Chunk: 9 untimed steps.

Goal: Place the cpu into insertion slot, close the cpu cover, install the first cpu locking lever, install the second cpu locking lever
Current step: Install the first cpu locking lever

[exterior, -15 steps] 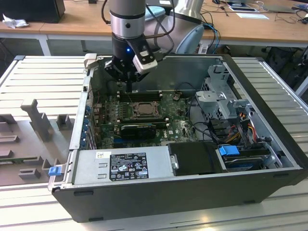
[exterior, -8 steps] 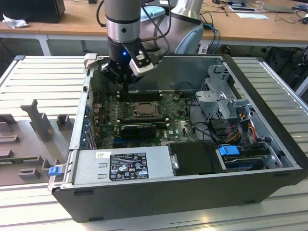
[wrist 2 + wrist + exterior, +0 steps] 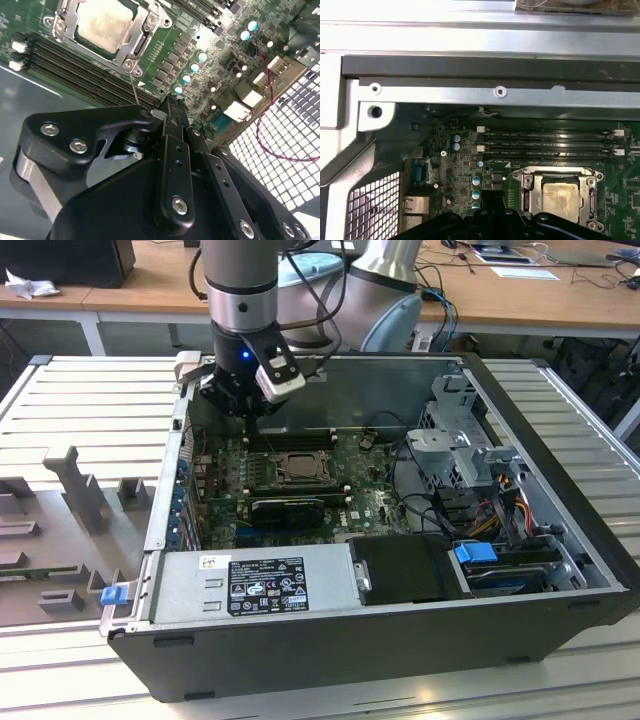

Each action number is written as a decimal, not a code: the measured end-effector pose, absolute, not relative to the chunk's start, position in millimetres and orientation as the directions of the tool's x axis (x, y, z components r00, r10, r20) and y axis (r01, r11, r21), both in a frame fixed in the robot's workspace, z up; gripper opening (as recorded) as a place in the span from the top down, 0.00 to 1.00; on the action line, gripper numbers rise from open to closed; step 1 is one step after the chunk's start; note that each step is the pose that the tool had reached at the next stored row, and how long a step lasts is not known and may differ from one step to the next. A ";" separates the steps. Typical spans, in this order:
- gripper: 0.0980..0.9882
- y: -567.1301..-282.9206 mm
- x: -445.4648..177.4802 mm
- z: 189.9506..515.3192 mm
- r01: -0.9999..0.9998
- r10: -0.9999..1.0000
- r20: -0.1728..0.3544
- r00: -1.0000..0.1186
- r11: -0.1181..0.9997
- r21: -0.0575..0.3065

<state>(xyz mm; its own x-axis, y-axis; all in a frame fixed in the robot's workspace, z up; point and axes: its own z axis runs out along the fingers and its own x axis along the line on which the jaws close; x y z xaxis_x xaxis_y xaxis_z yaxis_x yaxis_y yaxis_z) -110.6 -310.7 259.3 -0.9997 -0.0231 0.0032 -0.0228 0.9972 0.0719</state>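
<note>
Pale silvery-beige square cpu [image 3: 102,22] sits in the metal-rimmed insertion slot [image 3: 50,22] just ahead of the end effector [image 3: 165,107], with the silvery metal frame cover [image 3: 136,41] apparently down. The end effector is pinched together at a thin wire lever [image 3: 134,82]; whether it grips the lever is unclear, and latching looks unfinished.

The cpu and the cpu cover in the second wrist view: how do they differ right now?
The cpu is a solid pale beige square, while the cpu cover is a silvery metal frame with an open middle. The cpu cover is the larger of the two. It surrounds the cpu, which shows through its opening. Both appear to lie flat at the same spot on the green board.
</note>
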 end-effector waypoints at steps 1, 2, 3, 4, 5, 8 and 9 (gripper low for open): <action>0.99 -309.5 -111.6 258.9 -0.023 -0.023 0.003 -1.000 0.997 0.073; 0.99 -306.1 -111.6 258.4 -0.023 -0.023 0.003 -1.000 0.997 0.075; 0.99 -302.6 -111.6 258.0 -0.023 -0.023 0.003 -1.000 0.997 0.077; 0.99 -298.6 -111.6 257.2 -0.023 -0.023 0.003 -1.000 0.997 0.079; 0.99 -296.7 -111.6 256.8 -0.023 -0.023 0.003 -1.000 0.996 0.081; 0.99 -295.3 -107.5 256.2 -0.023 -0.023 0.003 -1.000 0.996 0.081; 0.99 -295.0 -105.2 256.1 -0.023 -0.023 0.003 -1.000 0.996 0.081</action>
<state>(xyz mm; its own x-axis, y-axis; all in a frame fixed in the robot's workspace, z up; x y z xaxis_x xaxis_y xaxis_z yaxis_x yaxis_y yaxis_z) -105.2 -295.0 256.1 -0.9997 -0.0231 0.0029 -0.0227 0.9964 0.0811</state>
